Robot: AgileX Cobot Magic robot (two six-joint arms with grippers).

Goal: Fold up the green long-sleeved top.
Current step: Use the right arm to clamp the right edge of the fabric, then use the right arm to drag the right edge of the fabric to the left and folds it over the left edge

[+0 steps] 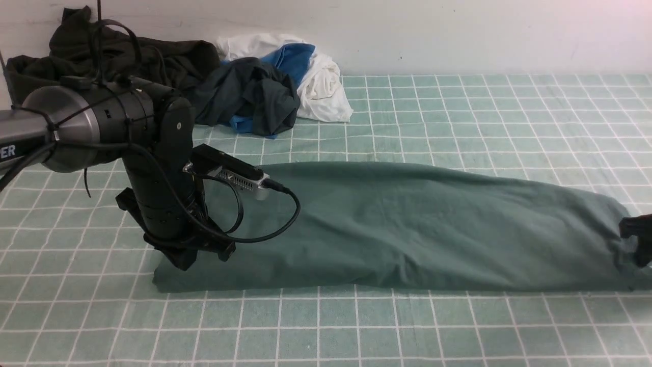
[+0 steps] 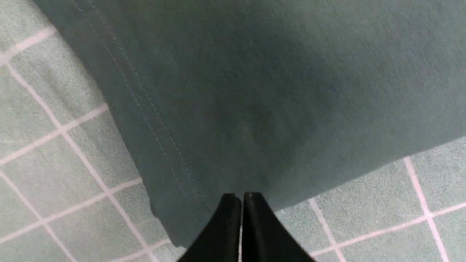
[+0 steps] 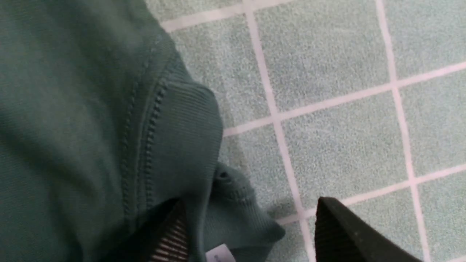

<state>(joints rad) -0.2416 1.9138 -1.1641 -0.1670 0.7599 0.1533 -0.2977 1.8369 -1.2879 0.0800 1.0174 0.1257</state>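
Observation:
The green long-sleeved top [image 1: 407,224] lies folded into a long strip across the checked cloth. At its left near corner my left gripper [image 1: 191,257] is just above the fabric. In the left wrist view the left gripper [image 2: 242,198] is shut, its tips over the top's [image 2: 255,91] stitched hem corner, and no fabric shows between them. My right gripper [image 1: 636,244] is at the top's right end, half cut off by the frame edge. In the right wrist view the right gripper [image 3: 251,218] is open, its fingers either side of the top's ribbed band [image 3: 189,127] and a white label [image 3: 218,254].
At the back left, against the wall, a very dark olive-black garment [image 1: 127,56] is heaped. Next to it lie a dark grey-and-blue garment [image 1: 249,97] and a white cloth [image 1: 321,76]. The green checked table cover [image 1: 458,112] runs on to the right and to the front.

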